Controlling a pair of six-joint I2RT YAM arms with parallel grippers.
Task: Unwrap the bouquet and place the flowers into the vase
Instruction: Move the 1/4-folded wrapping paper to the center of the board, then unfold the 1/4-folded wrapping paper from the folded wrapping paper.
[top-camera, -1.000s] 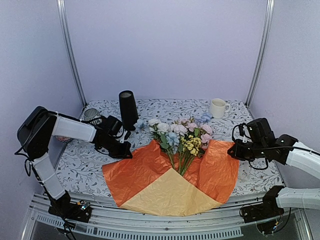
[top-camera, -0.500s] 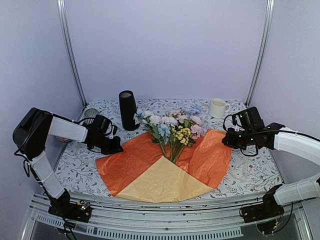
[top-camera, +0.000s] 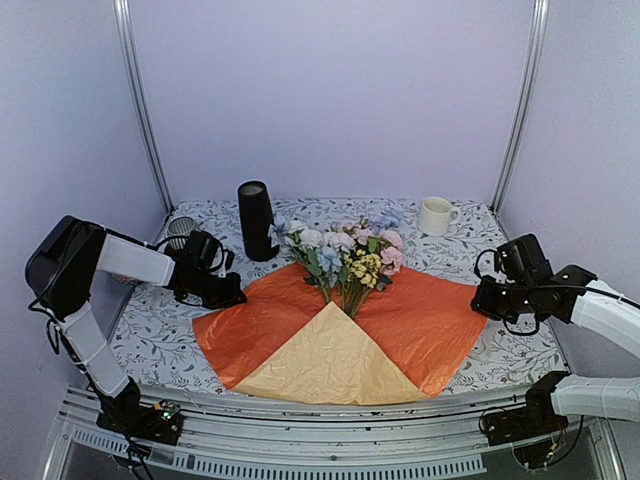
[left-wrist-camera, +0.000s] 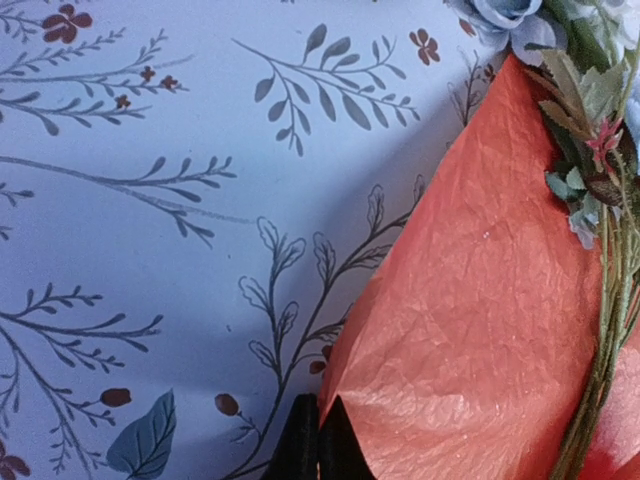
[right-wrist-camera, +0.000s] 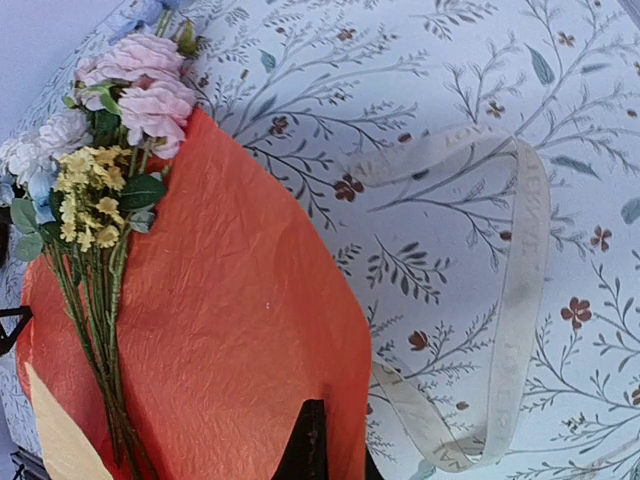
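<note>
The bouquet lies unwrapped: its orange paper (top-camera: 415, 320) with a tan kraft sheet (top-camera: 325, 355) is spread flat on the table. The flowers (top-camera: 345, 255) rest on the paper's far middle, stems toward the tan sheet. The black vase (top-camera: 255, 220) stands upright just left of the blooms. My left gripper (top-camera: 235, 298) is shut on the paper's left corner (left-wrist-camera: 430, 330), its fingertips (left-wrist-camera: 300, 445) pinching the edge. My right gripper (top-camera: 480, 300) is shut on the right corner (right-wrist-camera: 250, 330), fingertips (right-wrist-camera: 312, 445) low in the wrist view.
A white mug (top-camera: 435, 215) stands at the back right and a striped cup (top-camera: 182, 232) at the back left behind my left arm. The loose cream ribbon (right-wrist-camera: 520, 300) lies curled on the patterned cloth just right of the paper.
My right gripper has pulled the paper's right corner outward to the right and nearer, flattening the sheet. My left gripper drew its corner leftward earlier and now holds still. The flowers shifted slightly left and back.
</note>
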